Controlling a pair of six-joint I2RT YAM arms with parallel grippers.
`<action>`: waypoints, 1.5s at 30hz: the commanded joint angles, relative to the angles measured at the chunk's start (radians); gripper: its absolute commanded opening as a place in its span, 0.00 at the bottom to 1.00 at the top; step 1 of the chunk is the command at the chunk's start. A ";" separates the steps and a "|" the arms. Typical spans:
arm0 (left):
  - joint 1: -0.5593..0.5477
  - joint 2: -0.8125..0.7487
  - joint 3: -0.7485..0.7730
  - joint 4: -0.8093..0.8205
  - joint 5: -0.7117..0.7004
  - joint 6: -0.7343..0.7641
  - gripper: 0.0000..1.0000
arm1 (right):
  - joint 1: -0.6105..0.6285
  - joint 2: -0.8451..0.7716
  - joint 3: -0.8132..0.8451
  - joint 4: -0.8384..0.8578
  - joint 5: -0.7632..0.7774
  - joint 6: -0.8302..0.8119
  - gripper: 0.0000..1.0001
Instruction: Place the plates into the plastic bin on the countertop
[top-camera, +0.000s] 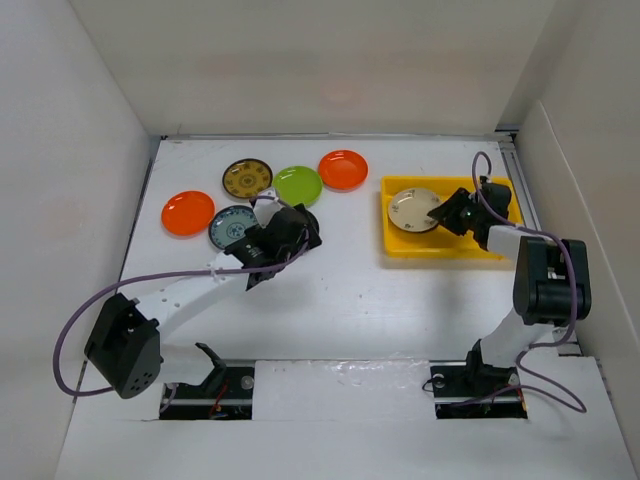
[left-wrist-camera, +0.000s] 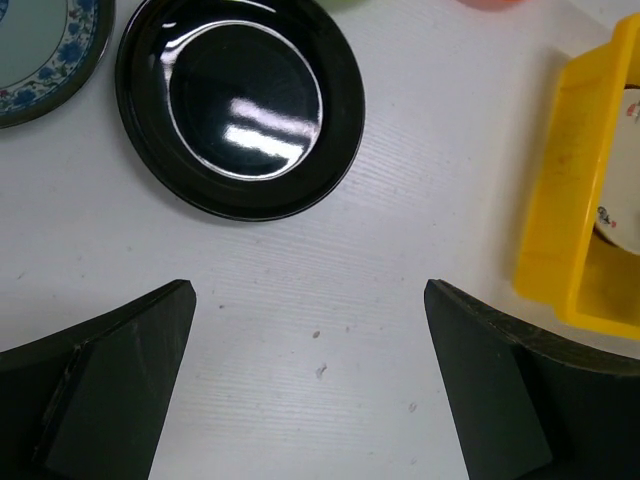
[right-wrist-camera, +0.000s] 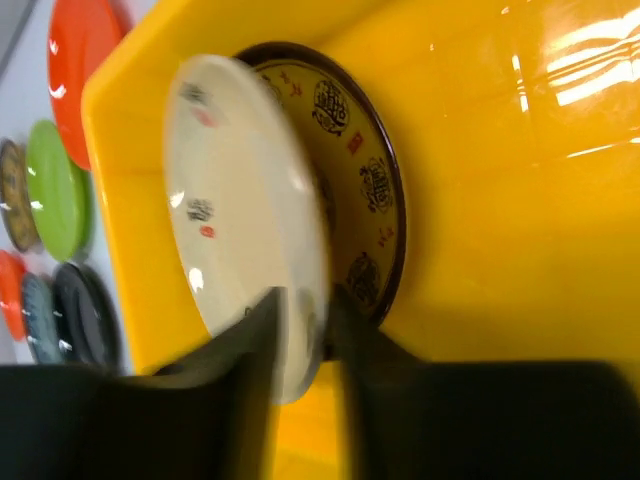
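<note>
bin (top-camera: 400, 250): bright yellow, glossy.
cream plate (right-wrist-camera: 240, 200): off-white w/ few small dark + red marks.
gold plate (right-wrist-camera: 375, 190) behind it: dark brown rim, yellow-gold face, ring of dark motifs, red marks betw.
2nd gold plate (top-camera: 247, 178): gold-brown w/ dark pattern.
green plate (top-camera: 298, 185): plain lime.
orange plate (top-camera: 188, 212) & 2nd orange plate (top-camera: 343, 169): plain orange, same shade.
teal plate (left-wrist-camera: 40, 50): pale centre, blue floral band, dark edge.
black plate (left-wrist-camera: 240, 100): plain gloss black, white glare spots.
counter (top-camera: 330, 290): white, faint grain.
L fingers (left-wrist-camera: 100, 400), R fingers (right-wrist-camera: 480, 420): both black.
</note>
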 joint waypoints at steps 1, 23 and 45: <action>0.003 -0.036 -0.024 -0.028 -0.021 -0.020 1.00 | -0.001 -0.008 0.054 0.069 -0.004 -0.011 0.50; 0.098 0.188 -0.131 0.121 -0.089 -0.270 0.98 | 0.212 -0.508 -0.012 -0.101 0.013 -0.066 1.00; 0.117 0.435 -0.041 0.136 -0.146 -0.416 0.43 | 0.246 -0.540 -0.041 -0.090 -0.058 -0.096 0.99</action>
